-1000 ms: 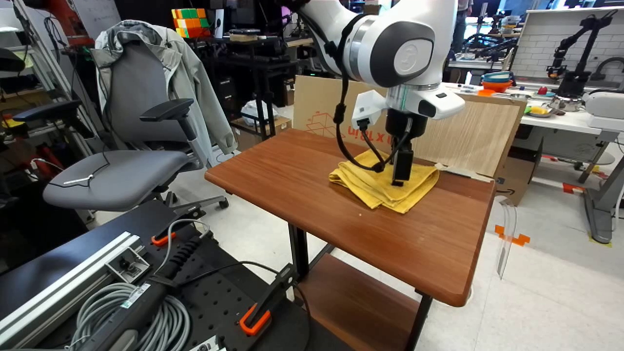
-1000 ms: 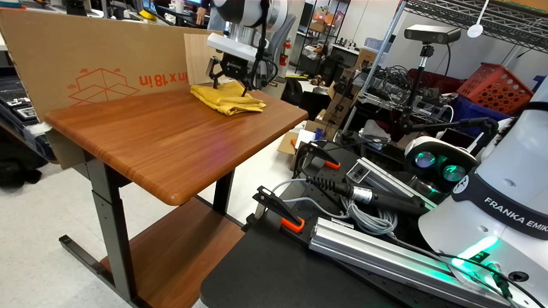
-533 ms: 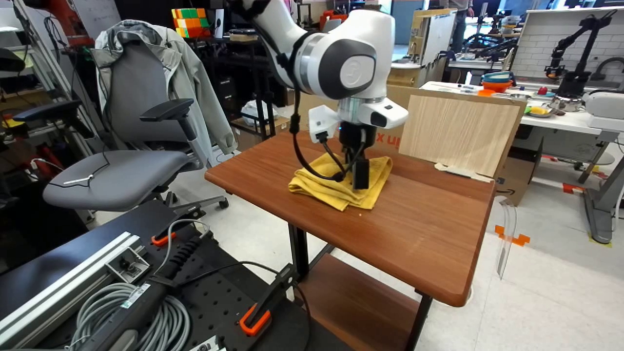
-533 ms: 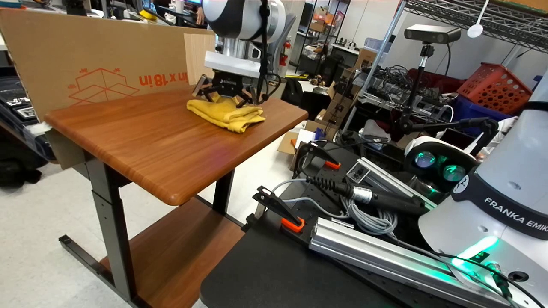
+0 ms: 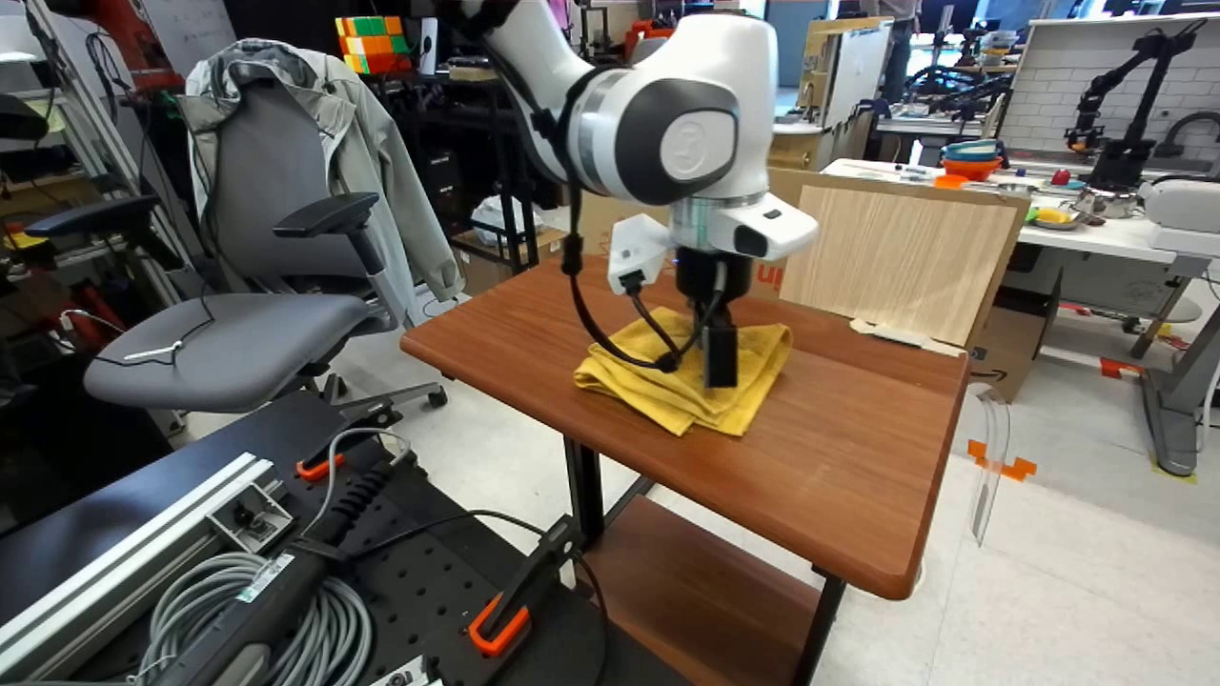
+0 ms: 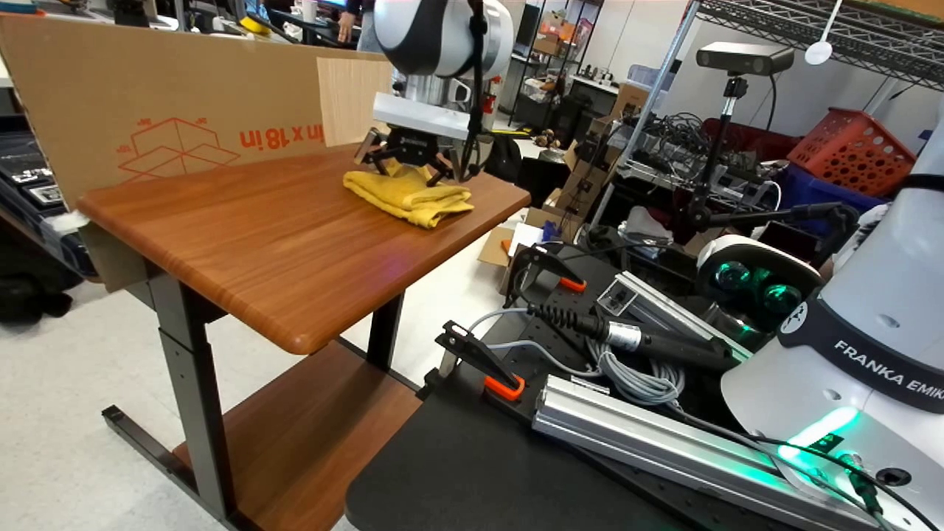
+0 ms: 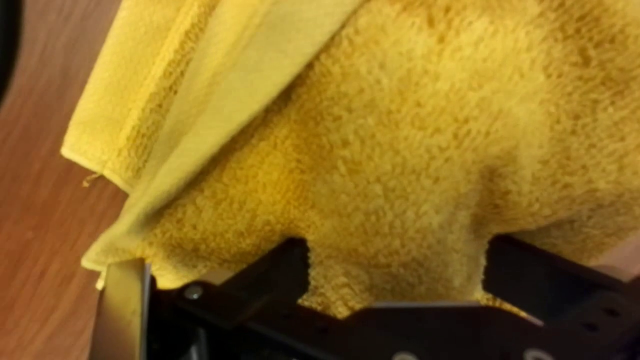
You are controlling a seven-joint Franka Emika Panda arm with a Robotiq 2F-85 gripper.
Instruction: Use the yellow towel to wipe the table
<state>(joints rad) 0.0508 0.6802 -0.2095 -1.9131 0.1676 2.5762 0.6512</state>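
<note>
In both exterior views the tabletop (image 5: 839, 457) is brown wood, with cardboard (image 6: 243, 81) standing along its far side. The white arm (image 5: 658, 124) hangs above the towel (image 5: 658, 391), which lies on the tabletop. In an exterior view the towel spreads widest from left to right, one folded side running roughly parallel to the tabletop's near left edge and a blunt end pointing near; its middle is partly hidden, so I cannot tell its true long axis. It is yellow, folded in loose layers, fluffy with browner patches, and in the wrist view a smoother, paler flap (image 7: 245, 95) slants across its left part. The towel sits inside every edge: in that exterior view the wood stretches farthest toward the right edge, with a narrower strip toward the near left one. The tool (image 7: 396, 252) points down into the towel, its fingers (image 7: 280, 270) apart, with cloth filling the gap; whether they clamp it I cannot tell. A loose thread (image 7: 91, 179) sticks out at the towel's left edge.
</note>
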